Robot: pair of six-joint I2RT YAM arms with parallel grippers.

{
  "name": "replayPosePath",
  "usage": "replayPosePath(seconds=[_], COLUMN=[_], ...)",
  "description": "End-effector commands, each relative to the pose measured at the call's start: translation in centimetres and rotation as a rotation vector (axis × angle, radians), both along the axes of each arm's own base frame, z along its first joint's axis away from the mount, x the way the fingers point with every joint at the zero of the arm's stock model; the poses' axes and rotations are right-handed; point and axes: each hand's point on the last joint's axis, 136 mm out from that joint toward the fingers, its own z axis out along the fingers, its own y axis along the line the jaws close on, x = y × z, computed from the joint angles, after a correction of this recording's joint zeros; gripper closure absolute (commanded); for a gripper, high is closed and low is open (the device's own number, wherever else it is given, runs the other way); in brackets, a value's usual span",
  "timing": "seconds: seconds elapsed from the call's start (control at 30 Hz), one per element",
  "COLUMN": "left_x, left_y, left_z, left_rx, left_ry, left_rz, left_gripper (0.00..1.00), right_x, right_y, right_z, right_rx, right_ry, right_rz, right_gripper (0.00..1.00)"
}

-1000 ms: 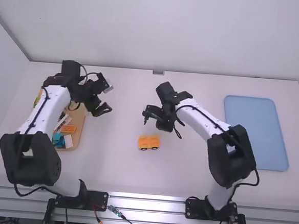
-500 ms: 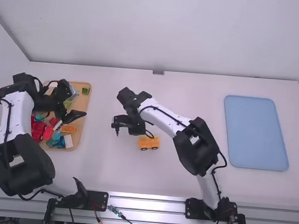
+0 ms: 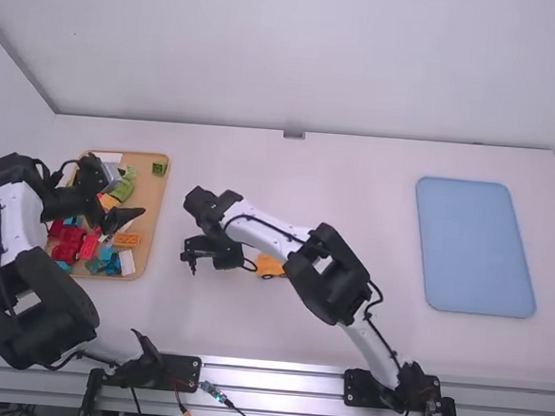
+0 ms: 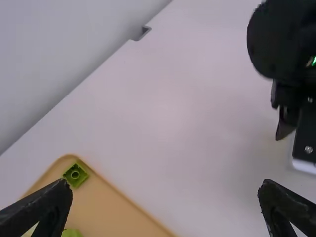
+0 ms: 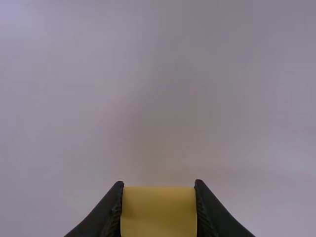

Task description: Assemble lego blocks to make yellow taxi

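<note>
The right wrist view gives the closest account of the right hand (image 3: 190, 259): a yellow block (image 5: 159, 212) sits between its two fingers, one touching each side, with a pale, plain surface beyond the fingertips. The high view adds what lies around that hand. Just beside it, to its right and partly under the arm, is the orange-yellow toy vehicle (image 3: 271, 266) on the bench (image 3: 384, 177), with a dark wheel visible. Farther off to its left is the wooden tray (image 3: 154, 204), and well apart to its right lies the blue tray (image 3: 475, 246).

The left hand (image 3: 128, 198) is over the wooden tray. The left wrist view shows this hand (image 4: 165, 185) wide, its fingers well apart with nothing between them, and a green block (image 4: 75, 175) near one fingertip. The high view also shows red blocks (image 3: 65, 243), an orange brick (image 3: 127, 239) and teal blocks (image 3: 110, 262) in the wooden tray, on the base side of the left hand.

The right arm slants from its base across the middle, bent at the elbow, its wrist ending between the vehicle and the wooden tray. The left arm bends sharply near the left edge, its white forearm running away from the camera and its wrist turned inward.
</note>
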Motion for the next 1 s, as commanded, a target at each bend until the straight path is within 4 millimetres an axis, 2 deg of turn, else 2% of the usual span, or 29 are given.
replayPosePath(seconds=[0.0,0.1,0.27,0.33,0.37,0.4,0.47,0.53,0.7,0.97], left_x=[-0.1,-0.2,-0.1,-0.1,-0.1,-0.1,-0.1,0.0,0.1,0.1], left_y=[-0.6,-0.5,-0.8,-0.7,-0.8,-0.8,-0.8,-1.0,-1.3,-3.9], left_z=[1.1,1.1,1.1,1.1,1.1,1.1,1.2,1.5,2.0,1.9], left_rx=[-0.013,-0.016,-0.017,-0.017,-0.018,-0.019,-0.024,-0.042,-0.066,-0.084], left_ry=[-0.047,-0.044,-0.042,-0.041,-0.043,-0.044,-0.048,-0.062,-0.077,-0.054], left_rz=[-0.013,-0.009,-0.017,-0.016,-0.016,-0.017,-0.019,-0.022,-0.027,-0.099], left_gripper=[0.01,0.01,0.01,0.01,0.01,0.01,0.01,0.01,0.01,0.01], right_x=[0.5,1.0,0.7,0.8,1.0,1.2,1.4,1.5,2.8,5.2], right_y=[-0.4,-0.9,-0.9,-1.0,-1.0,-1.0,-1.0,-0.8,-0.1,-1.8], right_z=[-1.4,-2.1,-2.2,-2.2,-2.2,-2.1,-1.7,-0.8,2.4,10.0], right_rx=[-0.036,-0.070,-0.054,-0.063,-0.066,-0.070,-0.076,-0.074,-0.039,0.027], right_ry=[0.005,-0.014,0.023,0.010,-0.002,-0.013,-0.024,-0.023,-0.029,0.007], right_rz=[-0.043,-0.090,-0.104,-0.102,-0.103,-0.103,-0.101,-0.101,-0.102,-0.088], right_gripper=[1.00,1.00,1.00,0.64,0.42,0.32,0.22,0.01,0.01,0.01])
